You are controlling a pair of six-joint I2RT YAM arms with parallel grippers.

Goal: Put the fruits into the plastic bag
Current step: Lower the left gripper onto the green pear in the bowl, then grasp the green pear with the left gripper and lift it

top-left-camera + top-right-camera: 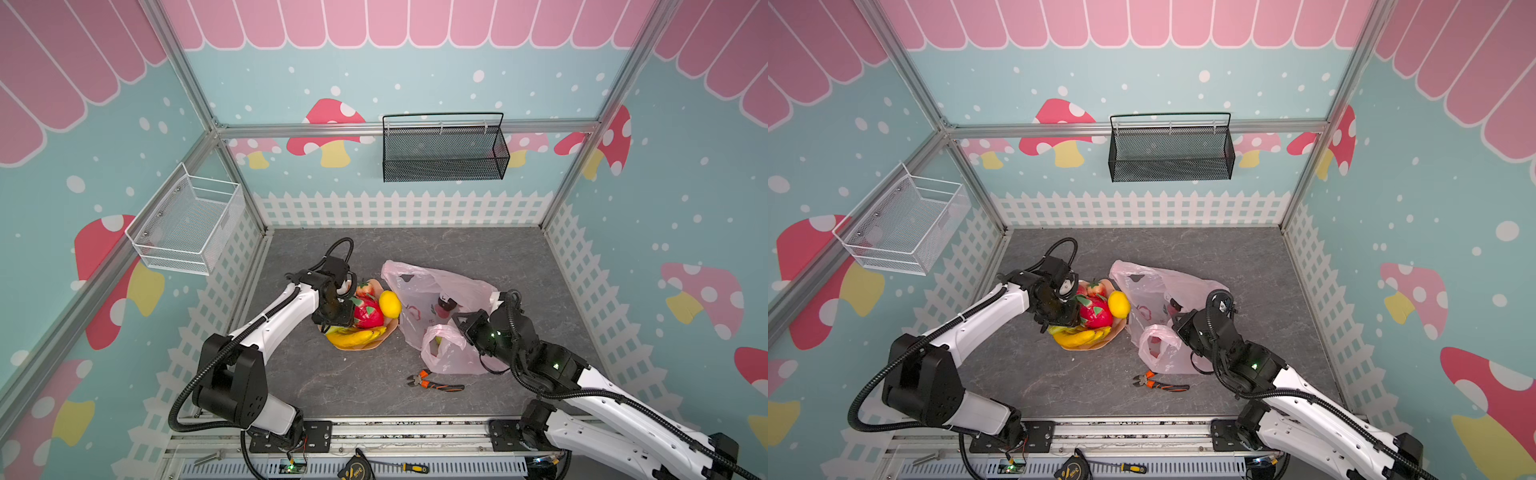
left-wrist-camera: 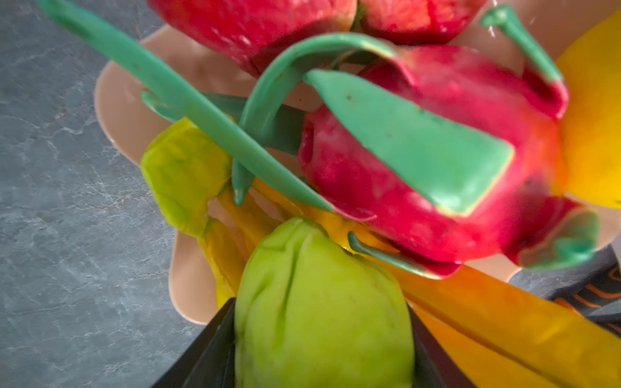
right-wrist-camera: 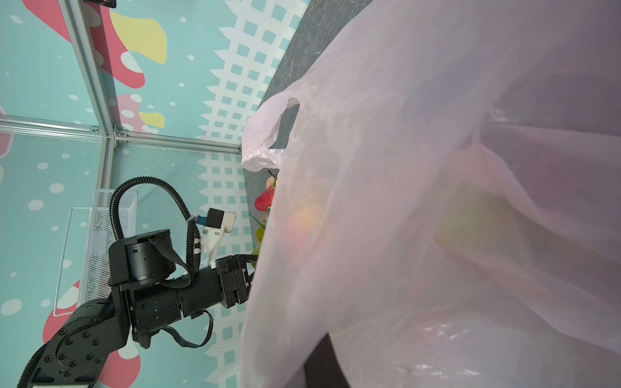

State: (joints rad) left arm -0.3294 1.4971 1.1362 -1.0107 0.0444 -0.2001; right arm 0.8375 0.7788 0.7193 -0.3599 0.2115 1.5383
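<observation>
The fruits (image 1: 368, 316) crowd the peach plate (image 1: 353, 348): dragon fruit (image 2: 413, 141) leaves arch over the bumpy green fruit (image 2: 322, 302), with the bananas (image 1: 357, 336) beneath it. The plastic bag (image 1: 440, 291) lies just beside the plate's right rim, and the pliers (image 1: 434, 382) lie in front of the bag. The tabletop (image 1: 332, 390) behind and to the left is open.

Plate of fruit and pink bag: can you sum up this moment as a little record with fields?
Left end effector: closed on a green bumpy fruit at the plate
Right end effector: shut, pinching the plastic bag
On plate: dragon fruit, lemon, bananas
In bag: a dark round fruit visible
Stray item: pliers on the table
</observation>
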